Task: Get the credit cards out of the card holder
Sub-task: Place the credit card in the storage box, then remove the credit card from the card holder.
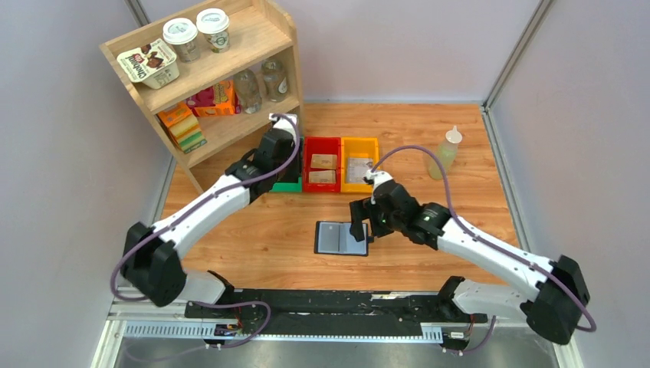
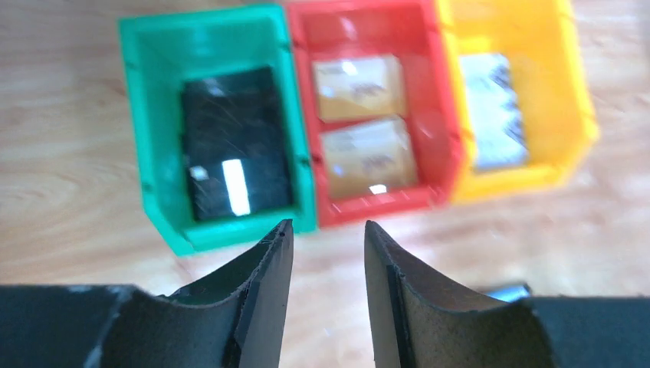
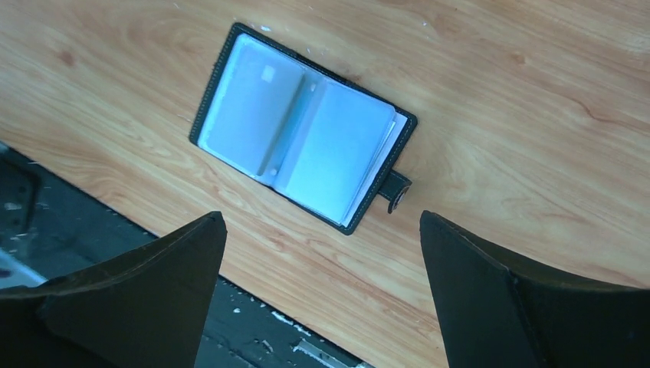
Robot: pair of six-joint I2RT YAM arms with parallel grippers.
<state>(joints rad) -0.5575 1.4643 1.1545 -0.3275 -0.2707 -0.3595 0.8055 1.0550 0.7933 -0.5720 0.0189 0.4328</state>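
From above, your left arm (image 1: 222, 195) covers most of the green bin (image 2: 149, 138), and the yellow bin's (image 2: 575, 115) pale content is too blurred to name. The card holder (image 3: 303, 126) lies open on the bench (image 1: 268, 245); a card may sit in its sleeve. The right claw (image 3: 322, 216) is spread wide above it, empty. Beyond the card holder, the left claw (image 2: 328, 226), slightly apart, hangs over the green bin, where a dark credit card (image 2: 234, 153) lies. The red bin (image 2: 375, 207) holds two tan packets (image 2: 360, 88).
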